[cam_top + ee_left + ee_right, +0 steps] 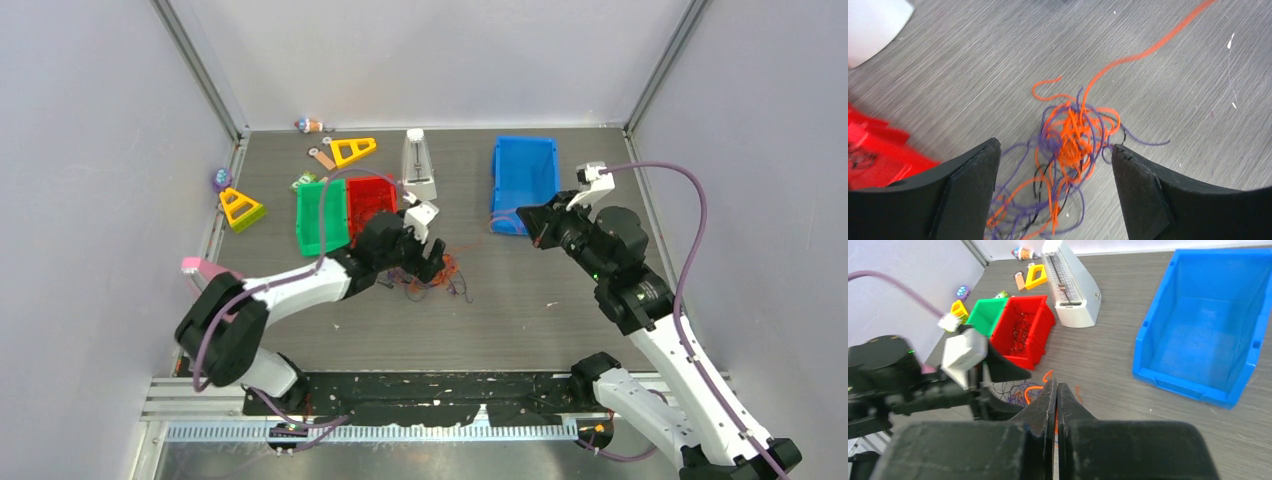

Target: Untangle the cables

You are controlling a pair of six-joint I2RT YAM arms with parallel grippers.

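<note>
The cables (440, 272) are a small tangled clump of orange, purple and black strands on the grey table, just right of the red bin. My left gripper (432, 262) is open low over the clump. In the left wrist view its fingers stand on either side of the cables (1075, 140) without touching them, the left gripper (1055, 147) empty. One orange strand (1148, 50) runs up and to the right, off the table. My right gripper (522, 220) is raised near the blue bin, and in its wrist view the right gripper (1057, 385) is shut with an orange strand showing between the jaws.
A red bin (368, 205) holding a few dark strands and a green bin (320, 215) stand left of the clump. A blue bin (525, 170) is at the back right. A white wedge-shaped box (419, 160) and two yellow triangles (352, 150) (241, 208) lie further back.
</note>
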